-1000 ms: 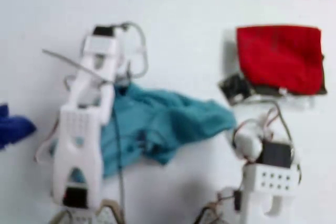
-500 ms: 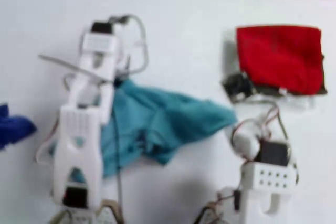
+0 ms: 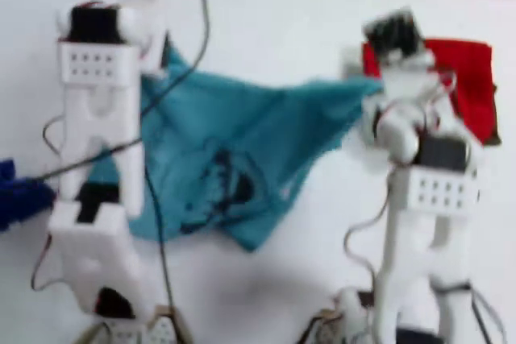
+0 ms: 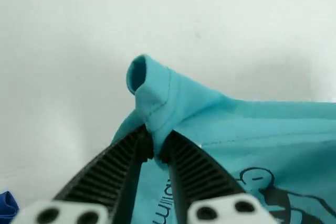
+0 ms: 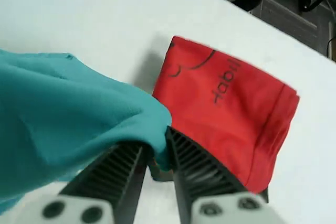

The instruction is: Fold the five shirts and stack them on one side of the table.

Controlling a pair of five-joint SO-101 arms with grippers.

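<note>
Left gripper (image 4: 156,149), its arm just right of a crumpled dark blue cloth (image 3: 18,199) at the white table's (image 3: 290,38) left edge, pinches a bunched hem of the teal cotton T-shirt with dark printed lettering (image 3: 242,142), ribbed jaws pressed together on the fabric near the table's far side. The shirt stretches across the middle of the table between the two arms, print facing up, its near part rumpled. Right gripper (image 5: 157,156) clamps the opposite corner, jaws closed on a fold, just beside a folded red shirt (image 5: 226,108) lying flat at the table's far right.
</note>
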